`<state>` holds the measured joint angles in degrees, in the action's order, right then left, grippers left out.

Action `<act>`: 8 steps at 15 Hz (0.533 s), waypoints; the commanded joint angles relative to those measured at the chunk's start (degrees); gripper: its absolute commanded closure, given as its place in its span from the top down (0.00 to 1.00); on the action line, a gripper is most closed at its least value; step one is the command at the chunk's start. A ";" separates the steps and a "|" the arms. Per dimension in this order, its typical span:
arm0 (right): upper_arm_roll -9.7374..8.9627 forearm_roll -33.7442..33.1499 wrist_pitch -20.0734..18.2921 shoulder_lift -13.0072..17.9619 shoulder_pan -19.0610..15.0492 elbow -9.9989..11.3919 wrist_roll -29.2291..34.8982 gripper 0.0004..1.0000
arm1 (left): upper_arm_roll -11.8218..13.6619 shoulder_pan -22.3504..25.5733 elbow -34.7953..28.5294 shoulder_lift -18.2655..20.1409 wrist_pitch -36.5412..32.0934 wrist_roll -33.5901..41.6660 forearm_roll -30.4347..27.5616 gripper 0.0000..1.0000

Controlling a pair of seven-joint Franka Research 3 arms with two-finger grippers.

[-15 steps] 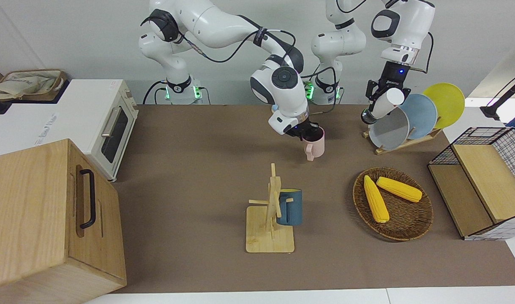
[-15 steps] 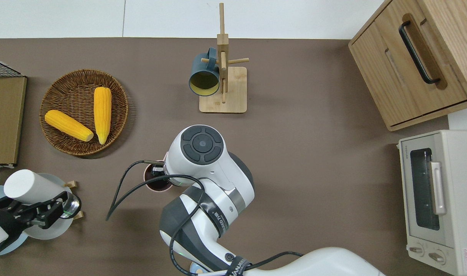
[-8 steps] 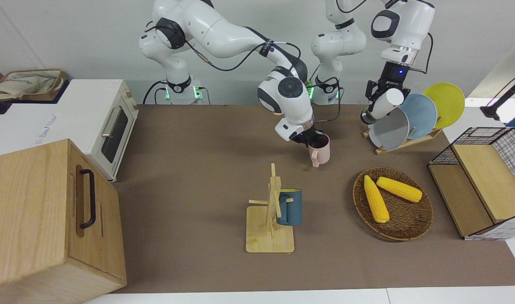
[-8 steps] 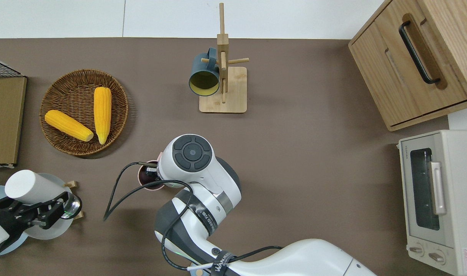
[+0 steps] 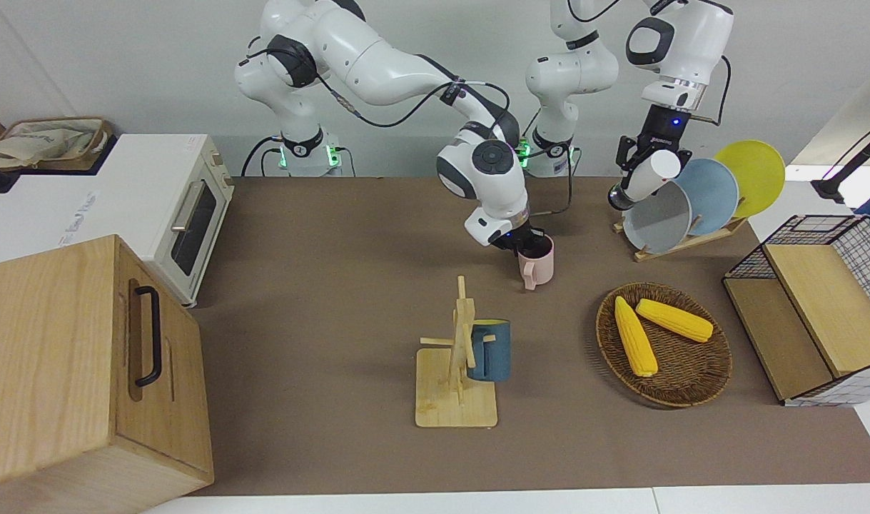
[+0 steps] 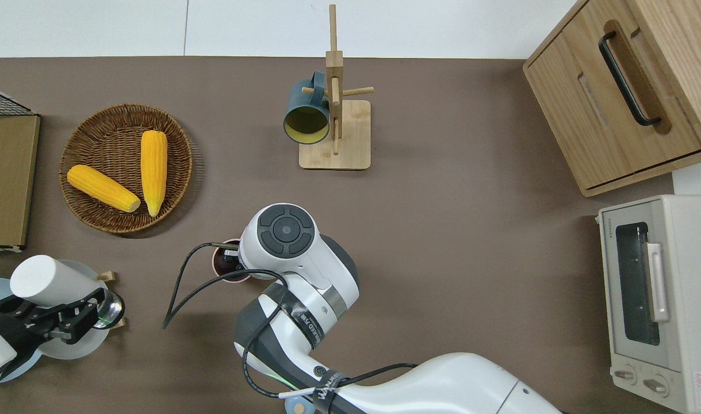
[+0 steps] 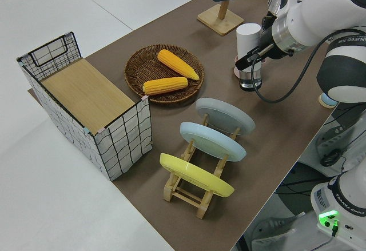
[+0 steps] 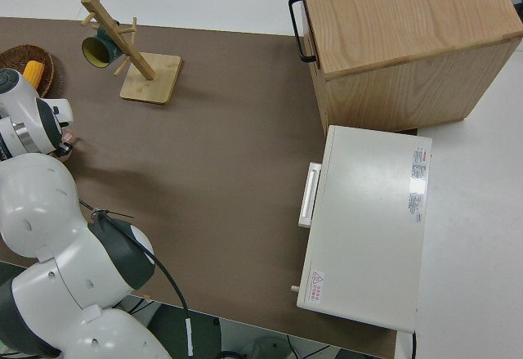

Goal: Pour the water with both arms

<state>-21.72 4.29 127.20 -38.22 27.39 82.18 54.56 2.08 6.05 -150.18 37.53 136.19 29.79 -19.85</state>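
Right end effector point(image 5: 522, 243): clamped on pink mug point(image 5: 537, 263) rim, mug on table point(image 5: 335, 285).
Left end effector point(image 5: 638, 171): gripping tilted white cup point(image 5: 652, 175) over plate rack point(image 5: 681, 239).
Relation: mug toward right arm's end from cup.

The right hand point(image 5: 526, 244) with the pink mug point(image 5: 537, 264) has moved from nearer the robots toward the left arm's end of the desk and slightly farther from the robots, then eased back a little. The mug now looks set on the desk point(image 5: 335, 300), upright.
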 commanded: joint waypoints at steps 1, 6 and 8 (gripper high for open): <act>1.16 -0.78 0.68 -0.98 0.82 -1.41 1.42 0.61 | 0.82 -1.31 -0.46 2.02 -0.05 0.89 -1.07 0.00; 1.16 -0.51 0.68 -0.98 1.09 -1.50 2.22 0.98 | 0.47 -1.57 -0.37 1.49 -0.32 0.89 -1.07 0.00; 1.16 -0.51 0.42 -0.98 1.00 -1.67 3.53 0.98 | 0.38 -1.92 -0.29 1.23 -0.32 0.89 -1.07 0.00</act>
<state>-20.94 4.29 127.20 -38.28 27.82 81.87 55.33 2.03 5.49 -150.42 37.51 135.96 29.84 -19.85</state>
